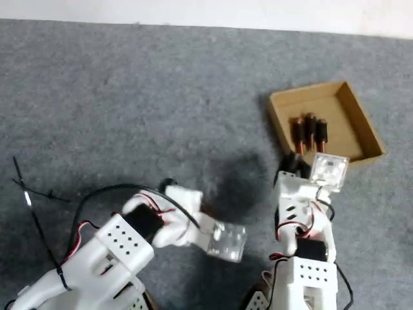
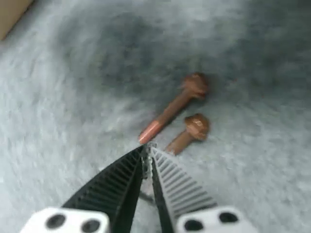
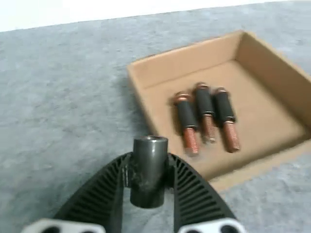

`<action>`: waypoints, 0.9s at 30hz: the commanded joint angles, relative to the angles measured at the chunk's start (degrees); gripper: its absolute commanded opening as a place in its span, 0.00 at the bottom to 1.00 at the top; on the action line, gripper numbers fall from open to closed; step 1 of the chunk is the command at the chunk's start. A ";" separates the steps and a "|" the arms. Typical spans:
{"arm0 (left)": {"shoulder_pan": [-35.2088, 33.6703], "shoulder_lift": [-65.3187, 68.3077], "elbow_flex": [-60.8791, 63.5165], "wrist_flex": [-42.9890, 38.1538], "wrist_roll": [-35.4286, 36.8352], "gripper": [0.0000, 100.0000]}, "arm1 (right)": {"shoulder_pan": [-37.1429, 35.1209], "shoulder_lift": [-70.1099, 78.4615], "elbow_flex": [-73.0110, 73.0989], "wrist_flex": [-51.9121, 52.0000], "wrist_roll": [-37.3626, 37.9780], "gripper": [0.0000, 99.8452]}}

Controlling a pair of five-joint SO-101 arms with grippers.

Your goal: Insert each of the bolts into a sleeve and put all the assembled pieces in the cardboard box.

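Note:
Two copper bolts lie side by side on the grey carpet, one partly hidden behind my left gripper's fingers. My left gripper is shut with nothing between its fingers, its tips just short of the other bolt's threaded end. My right gripper is shut on a dark sleeve, held upright. It hangs just outside the near corner of the cardboard box. In the box lie three assembled pieces, also visible from above. The right gripper is beside the box.
A black cable tie lies on the carpet at the far left. The left arm reaches toward the middle of the table, covering the bolts from above. A corner of the box shows beyond the left gripper.

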 commanded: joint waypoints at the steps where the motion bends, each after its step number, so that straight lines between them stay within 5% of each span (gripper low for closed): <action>1: 3.38 -0.66 -3.12 1.85 -3.52 0.01 | 2.68 -1.45 -0.57 -1.36 -0.62 0.00; 13: 3.74 32.57 -19.56 1.58 -7.38 0.09 | 5.23 -1.45 -0.84 -1.36 -0.62 0.00; 27: 0.84 39.08 -20.44 -3.34 -13.45 0.10 | 4.97 -1.45 -0.66 -1.36 -0.62 0.00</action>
